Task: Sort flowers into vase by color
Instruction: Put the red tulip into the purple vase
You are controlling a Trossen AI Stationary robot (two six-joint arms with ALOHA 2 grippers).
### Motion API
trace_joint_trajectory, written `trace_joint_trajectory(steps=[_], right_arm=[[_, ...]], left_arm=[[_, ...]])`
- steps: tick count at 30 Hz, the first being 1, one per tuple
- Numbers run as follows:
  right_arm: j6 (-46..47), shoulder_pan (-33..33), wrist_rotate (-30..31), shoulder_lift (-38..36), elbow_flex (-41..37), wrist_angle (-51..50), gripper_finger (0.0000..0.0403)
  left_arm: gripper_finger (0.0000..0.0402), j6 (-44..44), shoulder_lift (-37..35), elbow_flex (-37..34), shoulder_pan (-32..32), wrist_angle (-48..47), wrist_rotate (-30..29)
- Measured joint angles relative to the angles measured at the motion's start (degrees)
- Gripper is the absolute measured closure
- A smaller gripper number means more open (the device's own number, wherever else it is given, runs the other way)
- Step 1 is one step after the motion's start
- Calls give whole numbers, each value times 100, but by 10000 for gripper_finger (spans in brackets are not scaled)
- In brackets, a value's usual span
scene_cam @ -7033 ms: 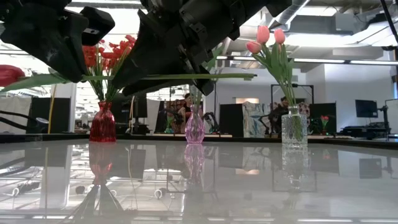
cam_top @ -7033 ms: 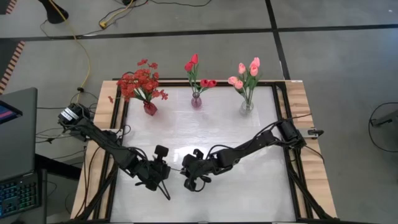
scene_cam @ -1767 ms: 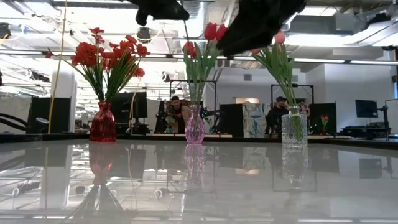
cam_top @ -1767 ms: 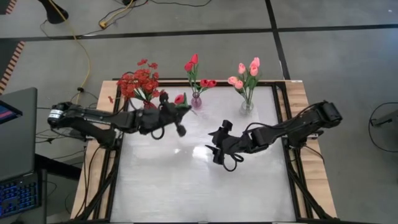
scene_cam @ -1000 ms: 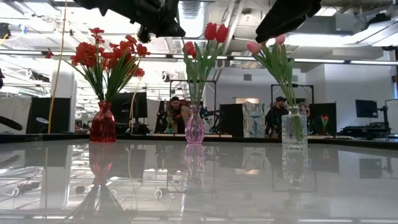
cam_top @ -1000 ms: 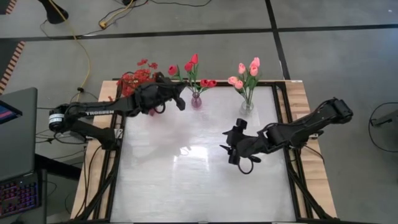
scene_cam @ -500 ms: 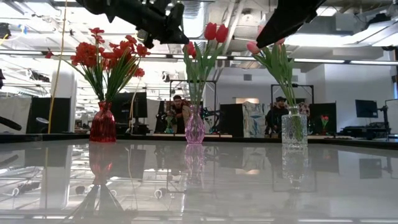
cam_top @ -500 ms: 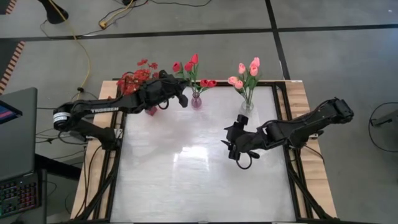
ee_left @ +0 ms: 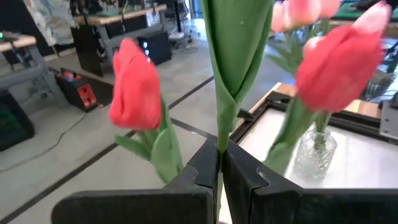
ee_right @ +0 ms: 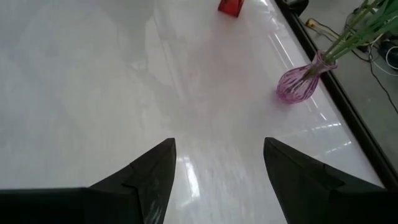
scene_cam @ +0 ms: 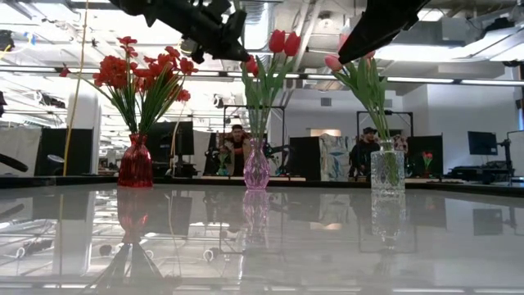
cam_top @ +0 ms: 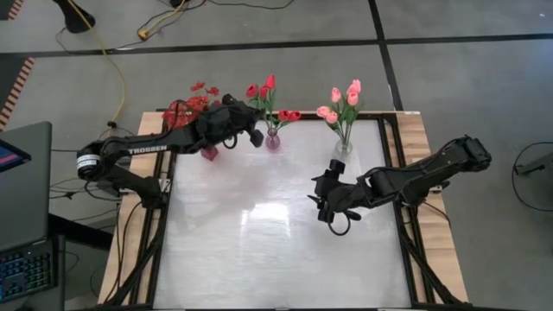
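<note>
Glossy white tabletop point(cam_top: 259, 250) carries three vases along its far edge: a red glass vase point(scene_cam: 135, 162) of small red blossoms, left of the landmark purple ribbed glass vase point(cam_top: 273, 140) holding red tulips, and a clear cut-glass vase point(cam_top: 343, 148) of pink tulips to its right. The left gripper point(cam_top: 253, 136), just left of the purple vase, is clamped on a red tulip stem point(ee_left: 231, 68). The right gripper point(cam_top: 321, 200) hovers spread wide, nearer than the purple vase.

Vases point(cam_top: 273, 139) line table's point(cam_top: 259, 259) far edge.

Red vase point(cam_top: 208, 152) partly hidden beneath the left arm point(cam_top: 164, 144) in the high view. Held stem point(ee_left: 233, 74) cut off at the picture's edge; its bloom is seen in the high view.
</note>
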Motion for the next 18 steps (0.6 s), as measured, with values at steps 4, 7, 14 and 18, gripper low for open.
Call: trace_joint_trajectory(steps=[4,7,14,18], right_arm=[[0,0,0,0,0,7,132],[4,0,0,0,0,16,132],[11,0,-2,2,0,16,132],[9,0,-2,2,0,13,132]], left_arm=[[401,-70,4,-2,111,-28,178],[401,-148,4,-2,186,-32,292],[401,-216,4,-2,234,-73,475],[401,-261,4,-2,230,-177,487]])
